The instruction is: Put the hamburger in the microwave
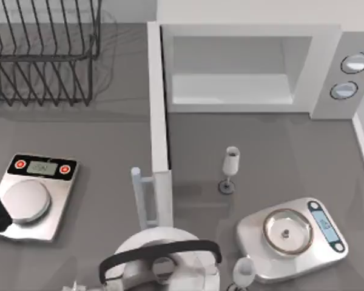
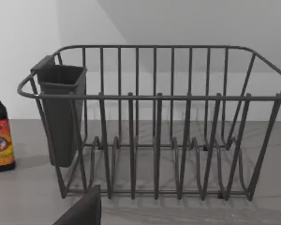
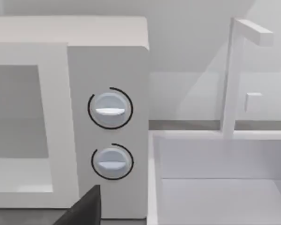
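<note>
Microwave (image 1: pixel 249 66) stands at the back of the table, right of centre. Its door (image 1: pixel 158 103) is swung fully open and juts toward the front edge, bar handle (image 1: pixel 141 197) at its outer end. The cavity floor (image 1: pixel 230 88) is bare, so nothing is loaded yet.

Hamburger: location cannot be told from these views. It is not in the cavity or on either scale.

Left gripper (image 2: pixel 82 210) sits low at the table's left side, facing the wire dish rack (image 2: pixel 154 122) with a sauce bottle (image 2: pixel 0 129) beside it. Jaw state cannot be told.

Right gripper (image 3: pixel 84 206) faces the microwave's control panel and its two dials (image 3: pixel 110 108), with a white sink basin (image 3: pixel 220 178) just beside. Jaw state cannot be told.

Other items are a silver scale (image 1: pixel 33 197) at left, a second scale (image 1: pixel 294 236) at front right, a stemmed glass (image 1: pixel 230 170) standing between door and scale, and a white kettle (image 1: pixel 161 260) at the front.

Handling judgement:
- The hamburger is likely light and soft, and it would deform under a hard pinch.
- It is best taken across the sides of the bun at mid-height with a moderate squeeze and kept level.
- The approach path to the cavity passes near the upright glass, which would tip easily.
</note>
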`<state>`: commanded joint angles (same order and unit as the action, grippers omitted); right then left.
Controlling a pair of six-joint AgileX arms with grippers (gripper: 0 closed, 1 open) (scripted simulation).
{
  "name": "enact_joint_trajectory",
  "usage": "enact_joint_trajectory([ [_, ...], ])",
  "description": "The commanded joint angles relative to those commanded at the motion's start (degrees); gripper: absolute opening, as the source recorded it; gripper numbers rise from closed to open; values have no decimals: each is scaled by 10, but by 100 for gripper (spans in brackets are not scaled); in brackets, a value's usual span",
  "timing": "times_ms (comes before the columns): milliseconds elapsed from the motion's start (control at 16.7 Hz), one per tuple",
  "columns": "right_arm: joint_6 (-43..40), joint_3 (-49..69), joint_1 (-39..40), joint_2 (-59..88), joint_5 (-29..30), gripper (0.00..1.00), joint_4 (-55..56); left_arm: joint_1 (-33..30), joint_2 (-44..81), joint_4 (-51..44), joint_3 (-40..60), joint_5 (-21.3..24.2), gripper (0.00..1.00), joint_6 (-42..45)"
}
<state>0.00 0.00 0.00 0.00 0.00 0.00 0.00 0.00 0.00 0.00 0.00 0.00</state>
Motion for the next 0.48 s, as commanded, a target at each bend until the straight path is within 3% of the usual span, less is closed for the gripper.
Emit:
enact_joint_trajectory([
  [240,-20,16,-4,20,-1,100,-19,0,0,0,0,0,100,0],
  [480,-129,90,-25,131,-3,100,-115,0,0,0,0,0,100,0],
])
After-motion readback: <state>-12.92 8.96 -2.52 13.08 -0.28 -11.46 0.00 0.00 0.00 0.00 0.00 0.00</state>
